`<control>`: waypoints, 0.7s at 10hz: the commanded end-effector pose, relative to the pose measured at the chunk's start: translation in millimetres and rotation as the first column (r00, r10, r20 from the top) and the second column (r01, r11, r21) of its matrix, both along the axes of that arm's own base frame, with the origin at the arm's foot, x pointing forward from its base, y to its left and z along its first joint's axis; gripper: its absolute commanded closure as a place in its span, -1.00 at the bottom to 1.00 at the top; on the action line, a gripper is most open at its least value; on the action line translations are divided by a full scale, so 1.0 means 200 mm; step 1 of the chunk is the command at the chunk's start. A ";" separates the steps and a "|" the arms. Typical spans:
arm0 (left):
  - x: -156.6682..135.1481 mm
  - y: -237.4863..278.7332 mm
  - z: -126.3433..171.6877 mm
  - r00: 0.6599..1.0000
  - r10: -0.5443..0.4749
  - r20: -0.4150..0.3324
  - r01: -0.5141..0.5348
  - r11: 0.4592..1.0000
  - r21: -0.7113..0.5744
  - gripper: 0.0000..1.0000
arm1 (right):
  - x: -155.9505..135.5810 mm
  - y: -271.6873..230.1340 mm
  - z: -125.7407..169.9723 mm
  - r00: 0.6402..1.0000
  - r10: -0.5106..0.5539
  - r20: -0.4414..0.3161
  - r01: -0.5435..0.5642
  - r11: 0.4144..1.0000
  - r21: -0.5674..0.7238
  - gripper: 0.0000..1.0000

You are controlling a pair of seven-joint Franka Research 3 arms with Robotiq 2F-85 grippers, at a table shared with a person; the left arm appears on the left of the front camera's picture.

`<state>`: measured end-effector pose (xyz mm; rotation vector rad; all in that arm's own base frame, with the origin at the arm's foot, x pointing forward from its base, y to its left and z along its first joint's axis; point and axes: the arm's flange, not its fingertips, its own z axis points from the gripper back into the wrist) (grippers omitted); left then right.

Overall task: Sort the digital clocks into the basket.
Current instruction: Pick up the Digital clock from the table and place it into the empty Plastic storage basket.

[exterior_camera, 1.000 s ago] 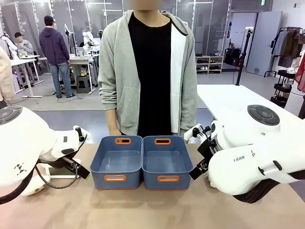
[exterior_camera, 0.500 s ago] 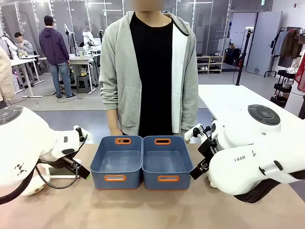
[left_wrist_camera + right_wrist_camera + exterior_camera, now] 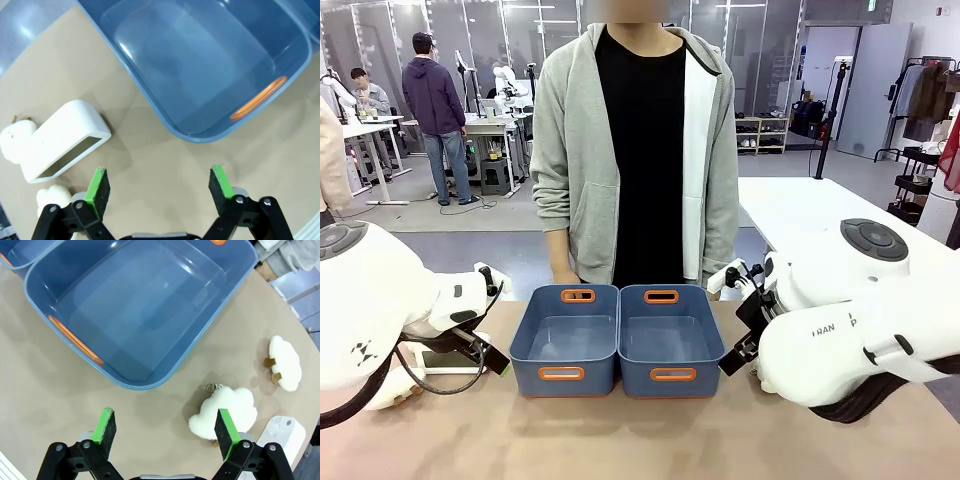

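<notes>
The pair of tubs (image 3: 618, 340) stands open-topped at mid-table, with bare tabletop (image 3: 620, 440) running along its near side. To its left, a strip of free table separates the tub wall from a white clock (image 3: 65, 140) standing upright, with plush toys (image 3: 17, 142) crowding it. To its right lie two fluffy toys (image 3: 225, 412) and, farther out, a second clock (image 3: 282, 432). Behind it stands the person (image 3: 635, 150).
</notes>
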<state>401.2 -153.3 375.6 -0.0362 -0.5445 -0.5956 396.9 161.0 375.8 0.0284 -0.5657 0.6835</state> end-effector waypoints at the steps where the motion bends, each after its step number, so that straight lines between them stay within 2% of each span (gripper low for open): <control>1: 0.01 0.08 0.20 0.992 -0.035 -0.121 0.015 0.987 -0.162 -1.00 | 0.06 -0.06 0.20 0.994 -0.014 -0.104 0.029 0.989 0.147 -1.00; 2: 0.01 0.12 0.26 0.984 -0.066 -0.167 0.019 0.963 -0.269 -1.00 | 0.09 -0.13 0.29 0.979 -0.004 -0.203 0.061 0.959 0.277 -1.00; 3: -0.01 0.23 0.33 0.965 -0.125 -0.232 0.019 0.911 -0.412 -1.00 | 0.12 -0.20 0.34 0.960 -0.001 -0.279 0.104 0.929 0.354 -1.00; 4: 0.00 0.35 0.37 0.943 -0.198 -0.268 0.021 0.837 -0.547 -1.00 | 0.15 -0.29 0.37 0.926 0.045 -0.374 0.137 0.884 0.447 -1.00; 5: 0.01 0.49 0.39 0.936 -0.206 -0.285 -0.035 0.751 -0.659 -1.00 | 0.17 -0.39 0.39 0.882 0.130 -0.454 0.169 0.812 0.559 -1.00; 6: 0.00 0.62 0.39 0.927 -0.246 -0.283 -0.061 0.646 -0.761 -1.00 | 0.18 -0.51 0.40 0.867 0.144 -0.477 0.222 0.746 0.628 -1.00; 7: -0.06 0.77 0.39 0.931 -0.278 -0.235 -0.064 0.512 -0.857 -1.00 | 0.14 -0.68 0.41 0.850 0.200 -0.488 0.268 0.634 0.726 -1.00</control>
